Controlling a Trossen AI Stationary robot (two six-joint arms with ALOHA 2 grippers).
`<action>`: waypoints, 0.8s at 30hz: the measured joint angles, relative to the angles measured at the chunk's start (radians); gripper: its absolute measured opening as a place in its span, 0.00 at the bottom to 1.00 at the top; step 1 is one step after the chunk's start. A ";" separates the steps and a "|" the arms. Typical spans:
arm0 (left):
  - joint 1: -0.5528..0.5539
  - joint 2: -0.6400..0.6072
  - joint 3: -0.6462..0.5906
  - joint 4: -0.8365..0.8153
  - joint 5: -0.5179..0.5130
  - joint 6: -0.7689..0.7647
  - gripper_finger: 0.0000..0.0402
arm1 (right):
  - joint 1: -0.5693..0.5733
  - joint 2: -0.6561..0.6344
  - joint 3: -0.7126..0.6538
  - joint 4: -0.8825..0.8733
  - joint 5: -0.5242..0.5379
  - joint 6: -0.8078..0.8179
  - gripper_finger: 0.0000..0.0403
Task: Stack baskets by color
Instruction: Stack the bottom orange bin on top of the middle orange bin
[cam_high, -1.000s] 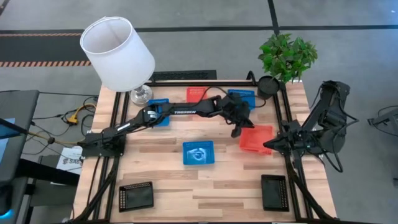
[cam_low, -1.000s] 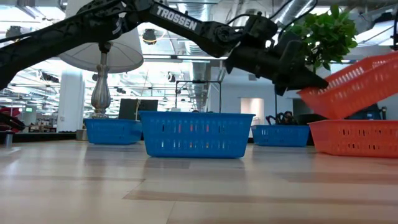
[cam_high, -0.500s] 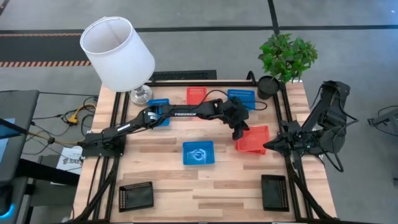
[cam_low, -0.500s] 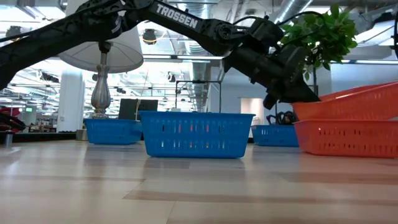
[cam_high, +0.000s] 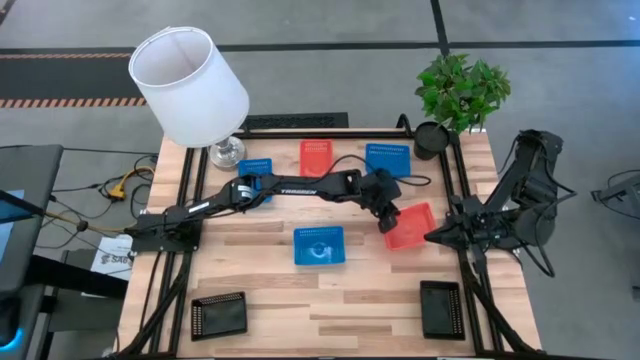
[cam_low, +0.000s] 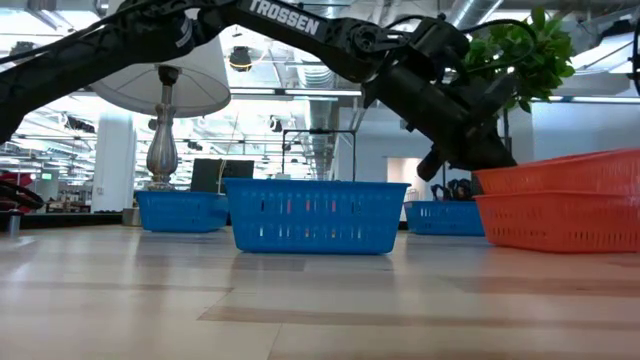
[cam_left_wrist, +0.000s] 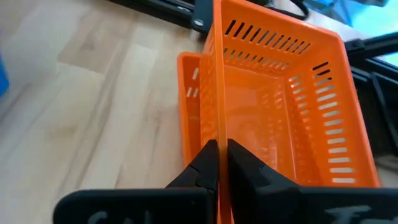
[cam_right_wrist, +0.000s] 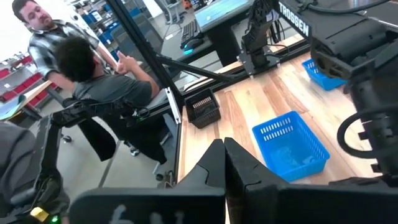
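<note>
Long dark arm (cam_low: 300, 25) reaching across, its pincer (cam_low: 480, 160) clamped on the upper red-orange basket (cam_low: 565, 170) nested in another (cam_low: 560, 222), blue basket (cam_low: 315, 215) on the worktop (cam_low: 250, 310) centre, two more blue baskets (cam_low: 180, 211) behind.

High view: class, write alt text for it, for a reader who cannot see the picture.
Seen from above, the left claw grips the rim of a red-orange basket nested on another at the wooden table's right side. Three blue baskets, one more red-orange and two black ones lie scattered; the right claw waits shut at the right edge.
</note>
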 joint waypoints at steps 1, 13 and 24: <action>0.002 0.000 0.000 -0.001 0.022 0.002 0.00 | 0.004 0.000 0.000 0.000 0.000 0.002 0.02; 0.009 -0.001 0.000 -0.026 0.110 0.084 0.00 | 0.018 0.038 0.000 0.005 0.001 0.040 0.02; 0.007 -0.001 0.000 -0.026 0.115 0.132 0.18 | 0.018 0.048 0.000 0.022 0.001 0.050 0.02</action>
